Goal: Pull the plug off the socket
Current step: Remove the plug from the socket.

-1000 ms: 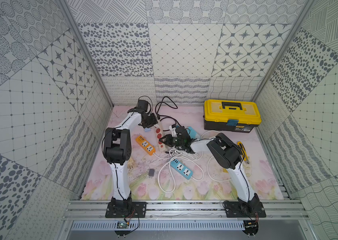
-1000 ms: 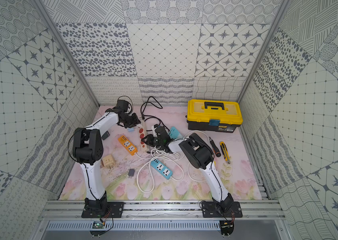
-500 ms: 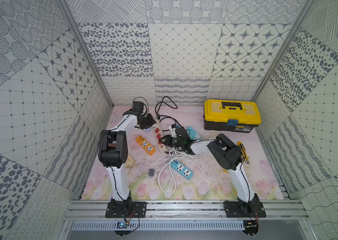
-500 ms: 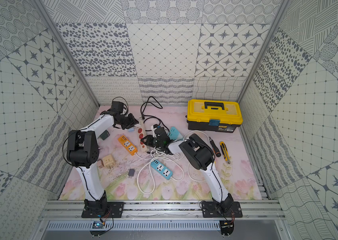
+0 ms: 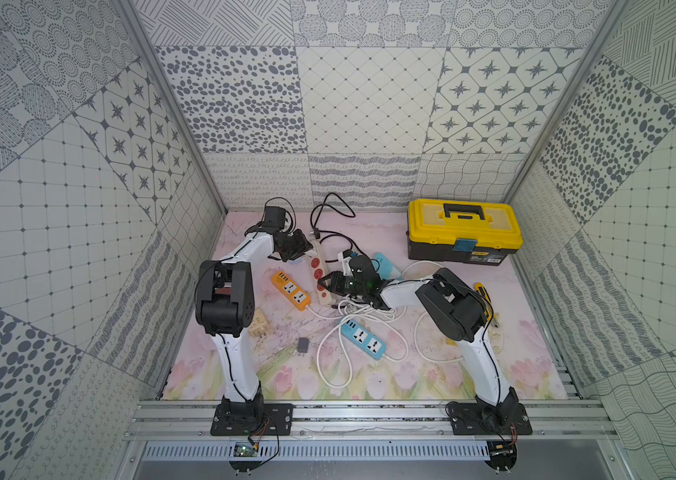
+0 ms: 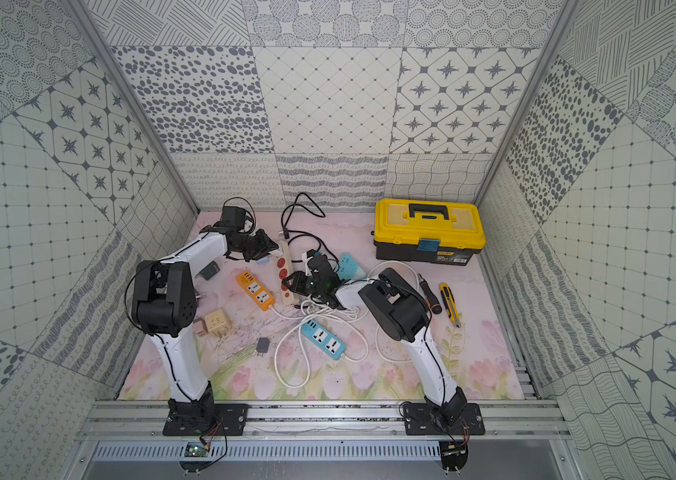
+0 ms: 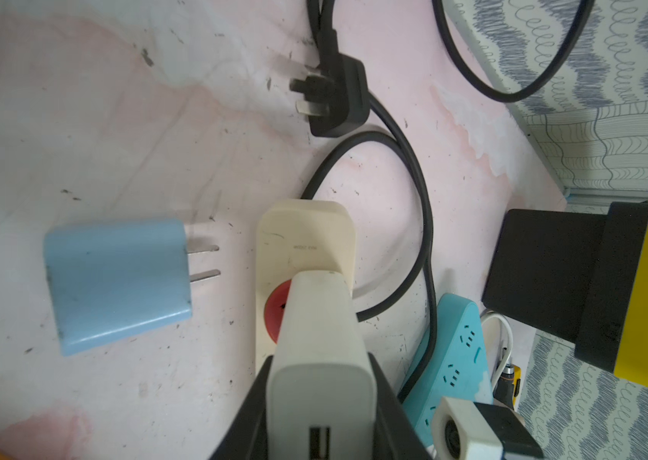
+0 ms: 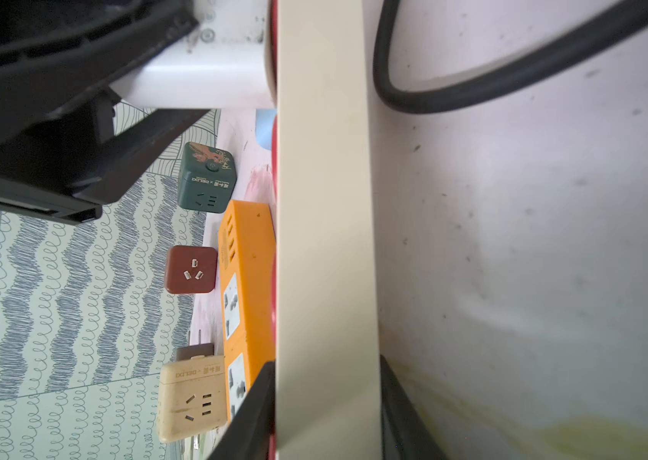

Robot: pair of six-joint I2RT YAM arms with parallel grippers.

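Observation:
A cream power strip (image 5: 321, 272) (image 6: 286, 272) with red sockets lies at the middle back of the table. A white plug (image 7: 320, 318) (image 8: 202, 79) stands in the red socket (image 7: 275, 314) at its far end, its front still against the strip's face. My left gripper (image 7: 320, 358) (image 5: 294, 245) is shut on the white plug, a black finger on each side. My right gripper (image 8: 326, 358) (image 5: 330, 284) is shut on the cream power strip (image 8: 326, 239) nearer its other end, clamping its socket face and its underside.
A blue adapter (image 7: 115, 278) lies loose beside the strip, and a black plug (image 7: 338, 99) with its cable lies behind it. An orange strip (image 5: 290, 289), a teal strip (image 7: 453, 358), cube sockets (image 8: 206, 177) and white cables (image 5: 369, 316) crowd around. A yellow toolbox (image 5: 463, 228) stands at the back right.
The left arm's elbow has swung slightly to the left, while its gripper stays on the plug. The right arm and the strip have not visibly moved.

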